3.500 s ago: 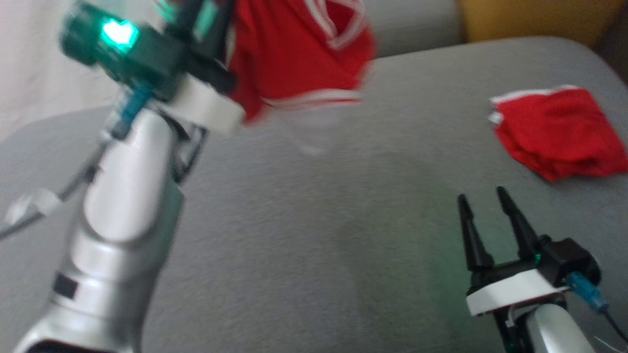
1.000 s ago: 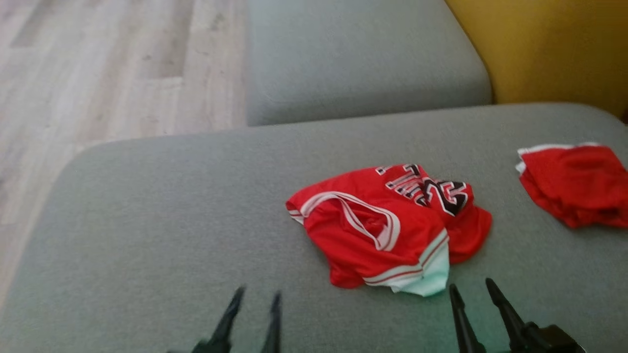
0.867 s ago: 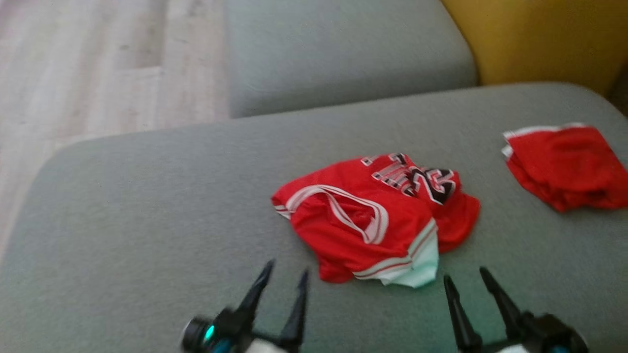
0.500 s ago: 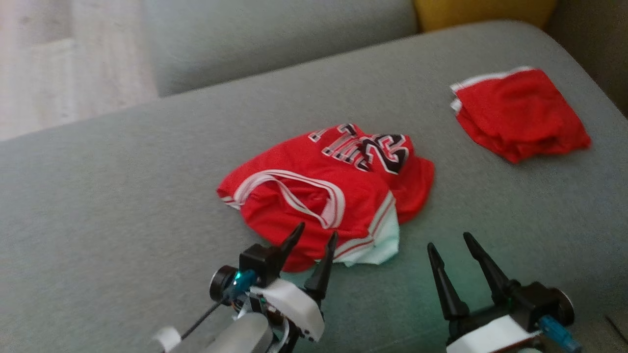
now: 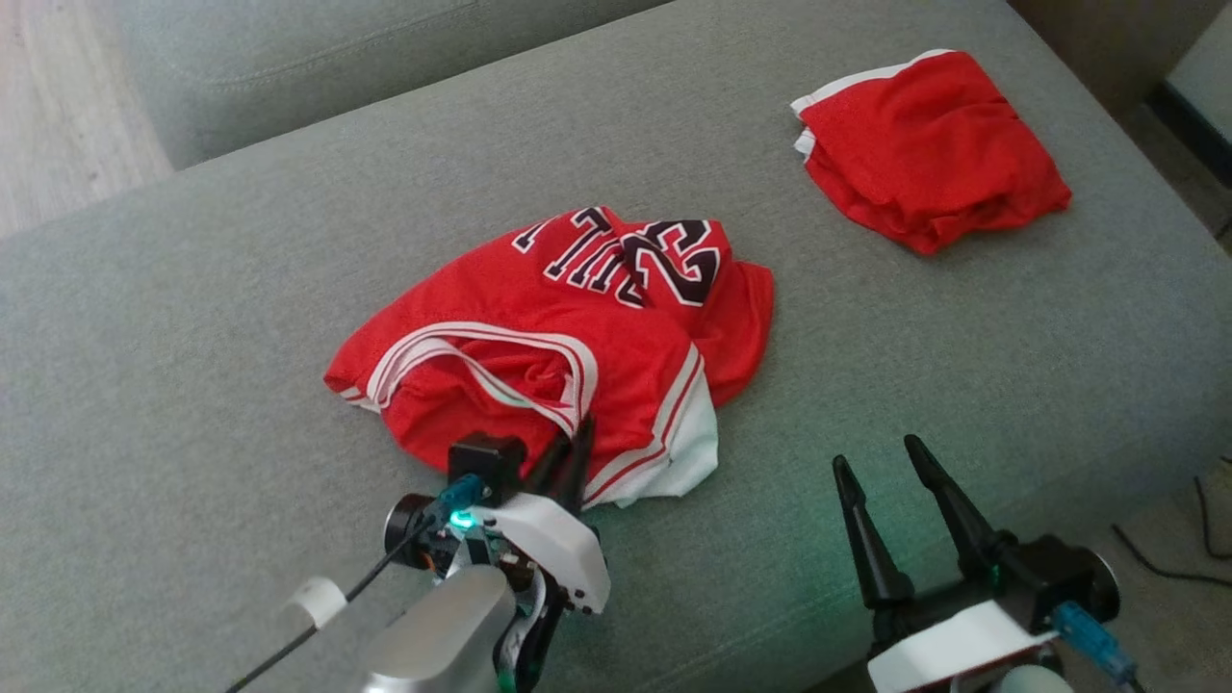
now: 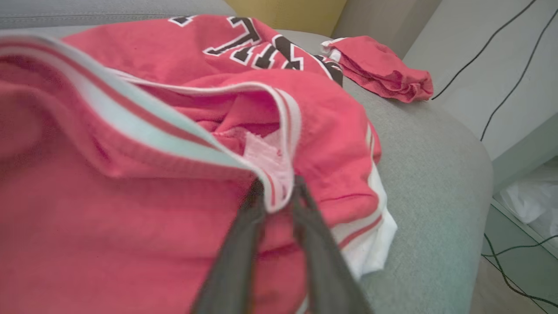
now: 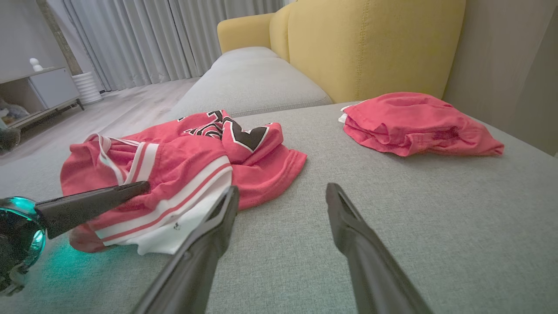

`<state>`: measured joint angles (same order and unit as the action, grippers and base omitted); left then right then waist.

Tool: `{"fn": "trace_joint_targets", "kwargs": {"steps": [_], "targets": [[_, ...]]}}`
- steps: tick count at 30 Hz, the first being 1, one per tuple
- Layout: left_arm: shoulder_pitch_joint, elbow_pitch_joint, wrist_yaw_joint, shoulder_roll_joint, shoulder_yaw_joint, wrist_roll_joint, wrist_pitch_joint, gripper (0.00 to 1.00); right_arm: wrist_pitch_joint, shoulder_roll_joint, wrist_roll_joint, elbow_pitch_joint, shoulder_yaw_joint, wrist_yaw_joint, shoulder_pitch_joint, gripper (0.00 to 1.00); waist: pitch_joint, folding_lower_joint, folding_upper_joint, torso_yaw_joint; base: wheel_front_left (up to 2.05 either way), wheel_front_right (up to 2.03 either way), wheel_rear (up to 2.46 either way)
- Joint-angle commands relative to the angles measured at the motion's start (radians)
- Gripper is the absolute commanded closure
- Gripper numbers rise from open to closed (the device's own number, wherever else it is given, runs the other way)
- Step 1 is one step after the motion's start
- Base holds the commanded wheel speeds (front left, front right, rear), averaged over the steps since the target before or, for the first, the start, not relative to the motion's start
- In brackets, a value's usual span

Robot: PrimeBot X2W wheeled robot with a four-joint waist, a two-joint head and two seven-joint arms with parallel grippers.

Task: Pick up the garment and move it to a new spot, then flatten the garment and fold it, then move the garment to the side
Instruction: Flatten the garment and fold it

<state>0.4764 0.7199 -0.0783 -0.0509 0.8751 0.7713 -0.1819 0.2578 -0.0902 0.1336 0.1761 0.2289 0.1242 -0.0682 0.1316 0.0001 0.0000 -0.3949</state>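
Two garments: a red jersey [image 5: 568,327] and a folded red garment [image 5: 929,144], well apart on the grey cushion [image 5: 192,289]
Jersey lie: crumpled, mid-cushion; black-and-white lettering on its far side; striped trim loop on its near side; white hem corner at near right
Left arm: left gripper [image 5: 570,450] at the jersey's near edge; fingers [image 6: 244,226] pinched together on the striped trim; wrist view shows the trim band caught between the tips
Right arm: right gripper [image 5: 881,472] with fingers spread apart, holding nothing; over bare cushion near its front edge, right of the jersey, not touching it
Folded garment: far right of the cushion; white edge on its left side
Background: yellow sofa back [image 7: 370,48] behind the cushion
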Motion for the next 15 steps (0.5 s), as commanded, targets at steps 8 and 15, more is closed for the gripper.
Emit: {"fn": "trace_joint_targets", "kwargs": {"steps": [8, 15], "targets": [[0.142, -0.038, 0.017, 0.001, 0.028, 0.023, -0.047, 1.00, 0.004, 0.010, 0.010, -0.013, 0.038, 0.007, 0.041, 0.00, -0.038, -0.0001, 0.0000, -0.035, 0.00, 0.00, 0.00], [0.387, -0.131, 0.042, 0.001, 0.005, 0.009, -0.062, 1.00, 0.004, 0.017, 0.008, -0.001, 0.037, 0.007, 0.003, 0.00, -0.116, -0.0001, 0.0000, -0.046, 0.00, 0.00, 0.00]]}}
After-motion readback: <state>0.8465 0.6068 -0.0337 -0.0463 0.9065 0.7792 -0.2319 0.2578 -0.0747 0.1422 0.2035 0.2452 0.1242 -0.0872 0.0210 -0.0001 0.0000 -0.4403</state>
